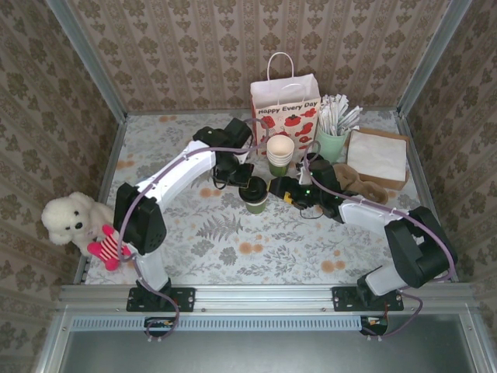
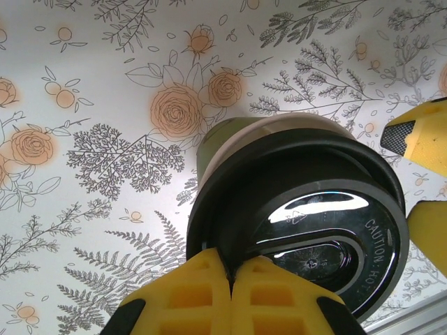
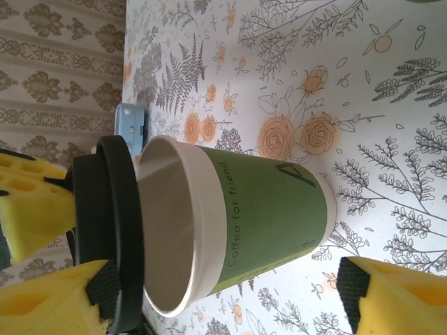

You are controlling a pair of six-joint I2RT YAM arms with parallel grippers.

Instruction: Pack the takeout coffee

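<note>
The takeout coffee cup [image 1: 255,203] stands mid-table, dark green with a cream rim [image 3: 209,230]. Its black lid [image 2: 307,209] sits tilted over the mouth, off the rim on one side, so the empty inside [image 3: 164,230] shows in the right wrist view. My left gripper [image 2: 231,276] is above the cup [image 2: 223,139], shut on the lid's near edge. My right gripper [image 1: 281,189] is open just right of the cup; its yellow fingers [image 3: 391,293] flank the cup without touching it. They also show in the left wrist view as fingers [image 2: 426,136].
Behind the cup stand a stack of unlidded cups [image 1: 279,151], a white gift bag [image 1: 285,109], and a mint cup of wrapped sticks [image 1: 332,132]. Napkins on brown paper [image 1: 378,155] lie at the right. A white plush toy [image 1: 78,221] sits at the left edge.
</note>
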